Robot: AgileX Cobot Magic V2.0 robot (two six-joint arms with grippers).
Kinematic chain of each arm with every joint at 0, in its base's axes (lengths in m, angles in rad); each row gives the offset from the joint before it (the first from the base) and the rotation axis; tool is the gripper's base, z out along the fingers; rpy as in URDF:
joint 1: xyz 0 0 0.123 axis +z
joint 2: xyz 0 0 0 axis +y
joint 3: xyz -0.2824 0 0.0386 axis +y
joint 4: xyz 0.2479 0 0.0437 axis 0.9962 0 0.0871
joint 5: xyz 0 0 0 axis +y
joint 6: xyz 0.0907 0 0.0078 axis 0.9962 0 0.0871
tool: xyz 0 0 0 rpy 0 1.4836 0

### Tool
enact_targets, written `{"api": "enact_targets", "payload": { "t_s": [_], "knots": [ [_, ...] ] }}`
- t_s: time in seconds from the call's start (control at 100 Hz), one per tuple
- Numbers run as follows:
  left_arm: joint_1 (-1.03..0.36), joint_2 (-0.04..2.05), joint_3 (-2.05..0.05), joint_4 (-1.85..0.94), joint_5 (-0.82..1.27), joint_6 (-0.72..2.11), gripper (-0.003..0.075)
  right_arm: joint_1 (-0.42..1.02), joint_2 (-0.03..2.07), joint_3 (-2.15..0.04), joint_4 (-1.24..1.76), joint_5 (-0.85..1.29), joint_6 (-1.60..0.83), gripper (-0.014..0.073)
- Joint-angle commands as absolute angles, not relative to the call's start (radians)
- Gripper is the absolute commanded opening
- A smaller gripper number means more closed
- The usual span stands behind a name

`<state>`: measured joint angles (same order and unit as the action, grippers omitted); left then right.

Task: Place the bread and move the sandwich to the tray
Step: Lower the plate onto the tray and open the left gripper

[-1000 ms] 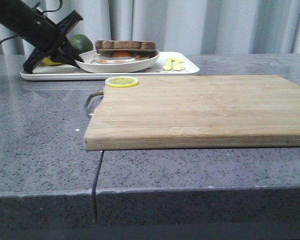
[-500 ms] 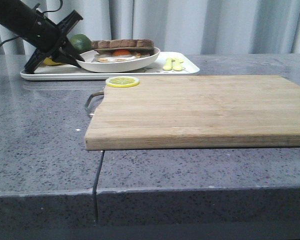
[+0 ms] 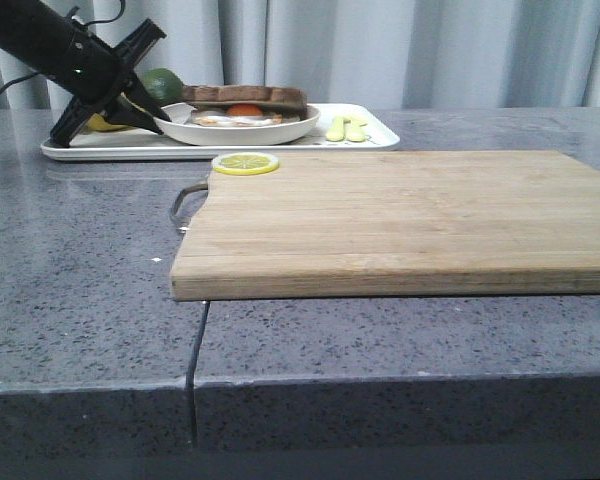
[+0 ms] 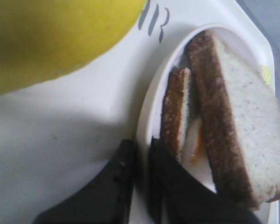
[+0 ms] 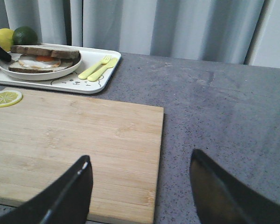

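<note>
My left gripper [image 4: 142, 154] is closed on the rim of the plate [image 3: 280, 128], one finger outside the rim and one inside, as the left wrist view shows. On this plate lies the sandwich [image 3: 245, 103]: the bread [image 4: 238, 116], thick and pale with a dark crust, already sits on top of the thinner slice with the fried egg [image 5: 36, 61]. The plate is over the tray [image 3: 375, 137], on the tray's middle part, with the lemon [image 4: 51, 37] and the lime [image 3: 163, 82] just beside it and the small yellow fork and knife [image 5: 97, 68] on the tray's other side. I judge that the bread step is done and the moving is almost done (I cannot tell if the plate rests fully on the tray or is a little lifted at my side). What is left, I think, is to set it flat and let go. My right gripper [image 5: 140, 186] is partly open and holds nothing; it hovers over the near corner of the cutting board [image 3: 400, 220], which lies in front of the tray and carries only a lemon slice [image 3: 245, 163].
</note>
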<state>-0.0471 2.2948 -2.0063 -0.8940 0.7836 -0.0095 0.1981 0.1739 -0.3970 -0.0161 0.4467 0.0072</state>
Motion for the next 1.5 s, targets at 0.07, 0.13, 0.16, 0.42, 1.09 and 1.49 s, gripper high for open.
{"api": "enact_targets", "payload": {
  "t_s": [0.07, 0.13, 0.16, 0.42, 1.09, 1.49],
  "knots": [
    [-0.045, 2.231, -2.039, -0.962, 0.77, -0.018, 0.0125, 0.19, 0.183, -0.421, -0.029, 0.359, 0.008, 0.0459],
    [-0.045, 2.231, -2.039, -0.962, 0.772, -0.013, 0.0141, 0.19, 0.183, -0.421, -0.029, 0.359, 0.008, 0.0459],
    [-0.045, 2.231, -2.039, -0.962, 0.772, -0.008, 0.0153, 0.19, 0.183, -0.421, -0.029, 0.359, 0.008, 0.0459],
    [-0.043, 2.226, -2.039, -0.962, 0.777, 0.01, 0.0244, 0.19, 0.183, -0.421, -0.029, 0.359, 0.008, 0.0459],
    [0.015, 2.226, -2.242, -0.843, 1.018, 0.01, 0.0244, 0.19, 0.183, -0.421, -0.029, 0.359, 0.008, 0.0459],
    [0.046, 2.163, -2.439, -0.765, 1.207, 0.01, 0.0239, 0.19, 0.183, -0.421, -0.029, 0.356, 0.008, 0.0459]
  ]
}}
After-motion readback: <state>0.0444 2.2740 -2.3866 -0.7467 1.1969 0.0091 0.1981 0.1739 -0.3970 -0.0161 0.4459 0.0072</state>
